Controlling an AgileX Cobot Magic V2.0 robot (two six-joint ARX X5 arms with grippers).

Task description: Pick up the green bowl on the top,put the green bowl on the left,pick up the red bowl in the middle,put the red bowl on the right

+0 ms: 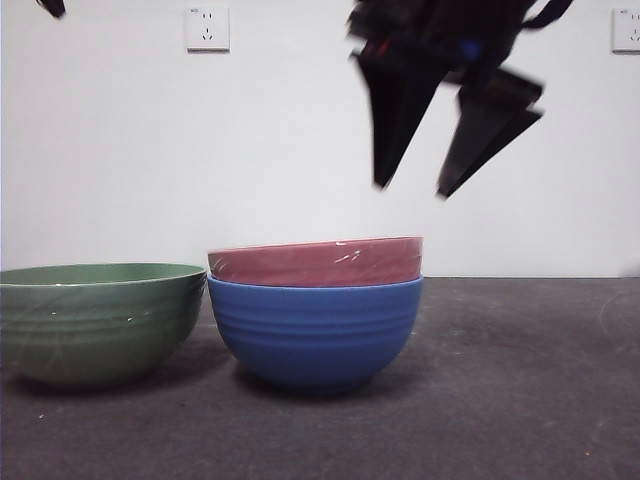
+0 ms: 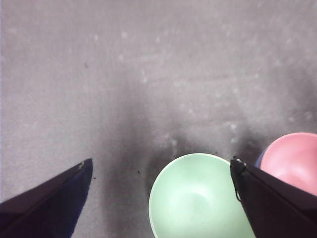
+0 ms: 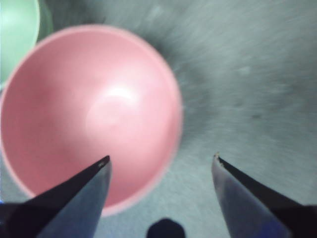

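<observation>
The green bowl [image 1: 98, 322] stands alone on the table at the left, upright and empty [image 2: 195, 198] [image 3: 17, 37]. To its right the red bowl [image 1: 316, 261] sits nested in a blue ribbed bowl [image 1: 315, 333]. In the right wrist view the red bowl [image 3: 91, 116] fills much of the left half of the frame below my right gripper [image 3: 161, 161]. That right gripper [image 1: 412, 185] hangs open above the red bowl's right rim, clear of it, blurred. My left gripper [image 2: 161, 166] is open and empty, high over the green bowl; only a black tip [image 1: 52, 7] shows at the top left corner.
Dark grey table surface [image 1: 520, 400] stretches to the right of the stacked bowls. A white wall with two sockets [image 1: 207, 28] stands behind.
</observation>
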